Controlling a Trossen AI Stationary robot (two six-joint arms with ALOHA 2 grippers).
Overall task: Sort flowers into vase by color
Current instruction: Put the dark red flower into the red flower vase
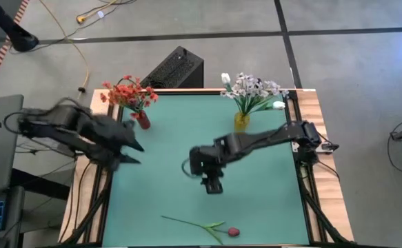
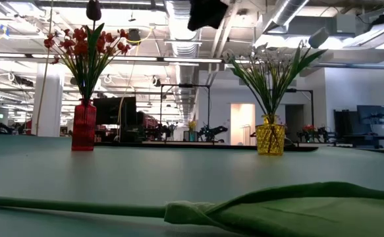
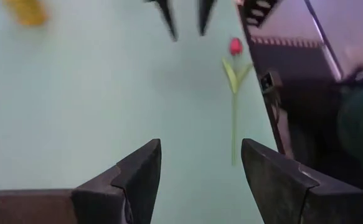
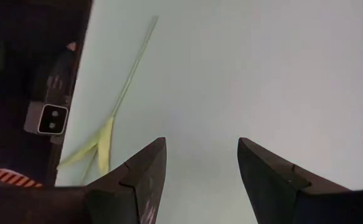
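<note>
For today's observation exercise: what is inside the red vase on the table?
The red vase holds a bunch of orange-red flowers with green leaves, plus one dark bud standing above them. The stem ends within the vase cannot be seen.

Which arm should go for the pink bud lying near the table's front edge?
Probably left. The right gripper hangs open over mid-table, nearest the loose pink flower. The left gripper, open too, sits farther off, but by the red vase where the bud likely belongs.
</note>
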